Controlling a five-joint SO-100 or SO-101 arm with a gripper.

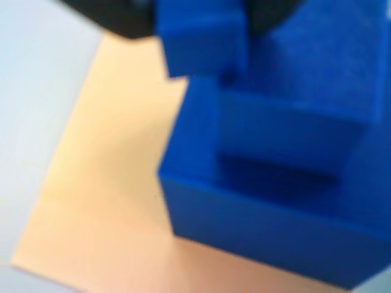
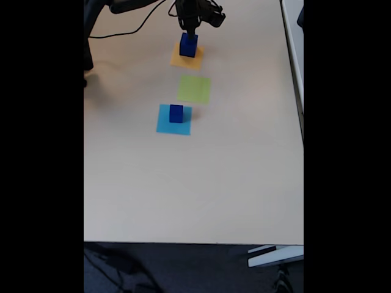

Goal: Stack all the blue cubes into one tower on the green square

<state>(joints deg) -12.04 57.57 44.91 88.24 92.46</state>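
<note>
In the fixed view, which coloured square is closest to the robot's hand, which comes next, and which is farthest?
1. The orange-yellow square, right under the hand, at the top of the table.
2. The green square, in the middle.
3. The light blue square, lowest in the view, with a blue cube on it.

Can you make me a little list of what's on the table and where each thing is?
Orange square: far end, holds a stack of blue cubes
Stack: two cubes stepped by size in the wrist view
Gripper: right above the stack; closed on a small blue block
Green square: middle, bare
Light blue square: nearest, one blue cube on it
</note>
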